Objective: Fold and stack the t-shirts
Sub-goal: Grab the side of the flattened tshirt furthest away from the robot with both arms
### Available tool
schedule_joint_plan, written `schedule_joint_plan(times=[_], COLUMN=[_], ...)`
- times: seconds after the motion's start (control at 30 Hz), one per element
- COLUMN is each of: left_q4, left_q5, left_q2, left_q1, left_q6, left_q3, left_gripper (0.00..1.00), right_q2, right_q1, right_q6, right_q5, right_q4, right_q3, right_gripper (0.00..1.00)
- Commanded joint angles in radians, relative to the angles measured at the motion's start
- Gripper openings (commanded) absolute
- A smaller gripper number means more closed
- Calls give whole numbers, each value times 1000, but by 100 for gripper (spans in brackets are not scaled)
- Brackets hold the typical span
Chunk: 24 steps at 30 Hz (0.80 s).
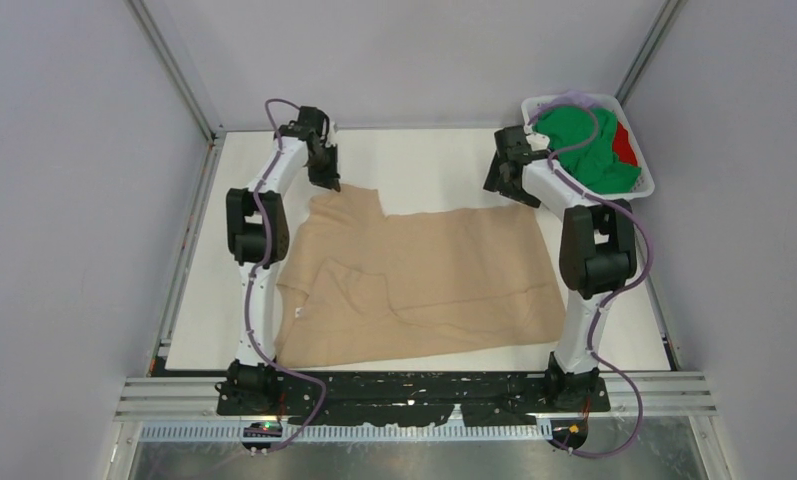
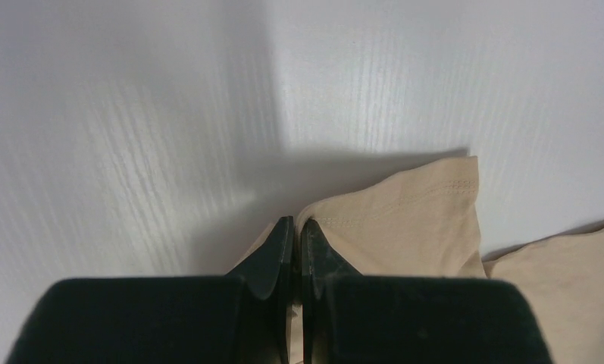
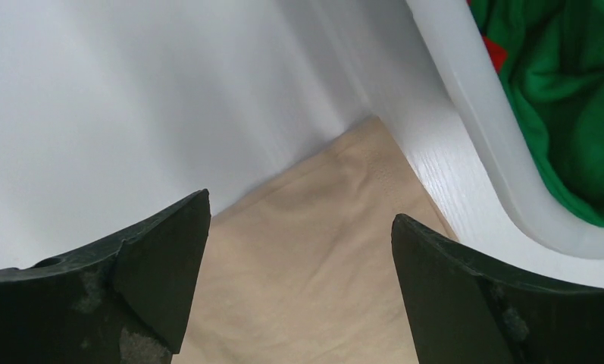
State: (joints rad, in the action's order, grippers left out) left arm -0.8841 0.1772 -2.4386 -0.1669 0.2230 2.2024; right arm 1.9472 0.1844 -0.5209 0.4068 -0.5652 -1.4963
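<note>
A large beige-tan t-shirt [image 1: 424,280] lies spread and rumpled on the white table. My left gripper [image 1: 326,175] is at its far left sleeve; in the left wrist view the gripper [image 2: 297,227] is shut on the sleeve's hemmed edge [image 2: 412,220]. My right gripper [image 1: 509,180] is open over the shirt's far right corner [image 3: 321,250], its fingers [image 3: 162,258] apart on either side of it. A bright green t-shirt [image 1: 579,145] and a red t-shirt [image 1: 626,145] lie in the basket; the green one also shows in the right wrist view [image 3: 571,98]. A lilac shirt shows at the back of the basket.
A white plastic basket [image 1: 636,187] stands at the far right corner, close beside my right gripper; its rim shows in the right wrist view [image 3: 480,129]. White walls enclose the table on three sides. Bare table [image 1: 424,165] lies beyond the shirt.
</note>
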Motion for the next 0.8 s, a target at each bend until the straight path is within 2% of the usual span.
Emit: schedule_joint_plan(times=[0.0,0.23,0.37,0.53,0.77], left_q4=[39,44,54,88,139], left_q5=[24,65,86,124,153], left_q2=[57,68,87,121,196], left_q1=[7,7,7,7,2], left_q6=[-37,-44,-41,-36,-46], left_q3=[43,28,5,-52,-155], left_gripper=[0,0,0,0,0], right_q2=[85,292,314,302,264], right_q1=[-2,-2,-2,-3,-3], right_q6=[-84,-114,-122,-111,-122], right_q5=[93,89,72,78,109], right_q4=[-62,-243,-293,-314,-360], right_q3=[-125,-401,-412,-363,-297], right_gripper=[96,98,100,93,73])
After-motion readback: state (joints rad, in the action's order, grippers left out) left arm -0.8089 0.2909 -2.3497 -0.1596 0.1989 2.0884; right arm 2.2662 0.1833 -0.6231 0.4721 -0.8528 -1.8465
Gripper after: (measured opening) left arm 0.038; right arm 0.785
